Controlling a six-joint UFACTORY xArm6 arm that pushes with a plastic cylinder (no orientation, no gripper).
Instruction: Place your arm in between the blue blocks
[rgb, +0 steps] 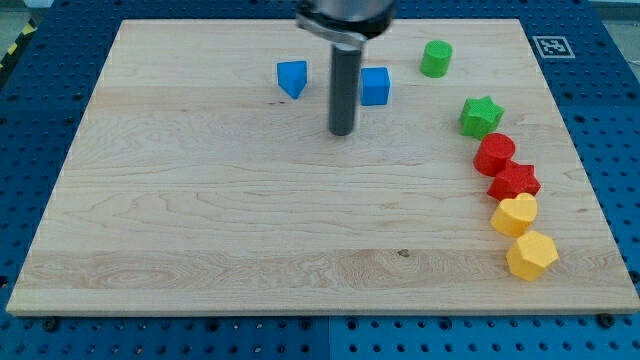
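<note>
Two blue blocks lie near the view's top. A blue wedge-like block (292, 78) is on the left and a blue cube (375, 86) on the right. My tip (342, 132) stands on the wooden board (200, 220), between the two in left-right terms but a little lower in the view than both. The rod rises from the tip and passes close to the cube's left side. The tip touches neither block.
A green cylinder (436, 59) lies at the top right. Down the right side runs a curved row: green star (481, 116), red cylinder (494, 154), red star (514, 181), yellow block (515, 214), yellow hexagon (531, 255).
</note>
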